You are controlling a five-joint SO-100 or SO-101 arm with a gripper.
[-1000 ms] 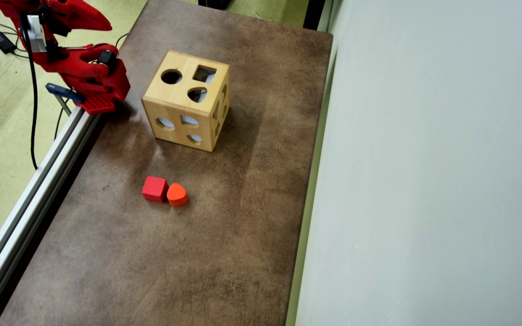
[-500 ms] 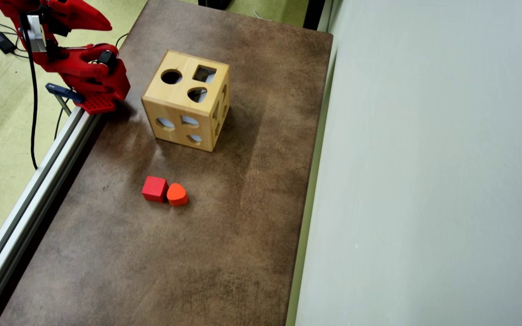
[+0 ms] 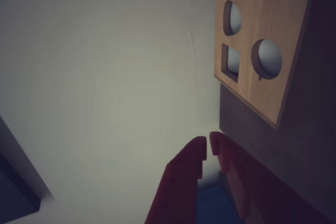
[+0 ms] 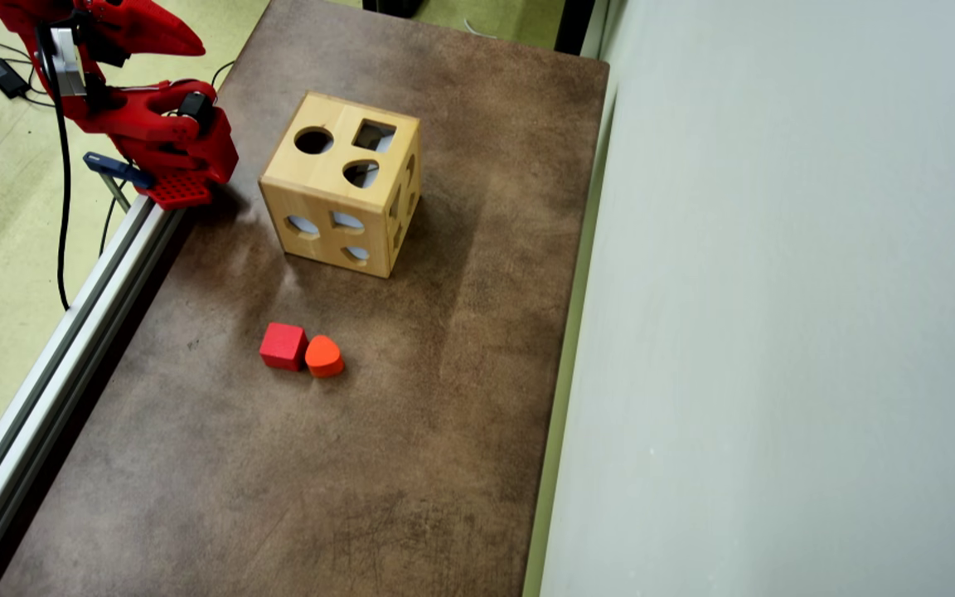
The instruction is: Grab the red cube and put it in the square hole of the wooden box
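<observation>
Wrist view: gripper [image 3: 208, 150] nearly closed, tips just apart, holding nothing; wooden box [image 3: 252, 72] ahead, no cube visible.

Overhead view: red cube [image 4: 283, 346] on the table [image 4: 444, 414], touching an orange block [image 4: 324, 356], well apart from the square hole [image 4: 374, 135]. Probably light, rigid, sharp-edged; best pinched across the free flat faces.

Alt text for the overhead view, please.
A red cube sits touching an orange-red rounded block on a brown table, below a wooden box with shaped holes. The red arm is folded at the top-left corner.
</observation>
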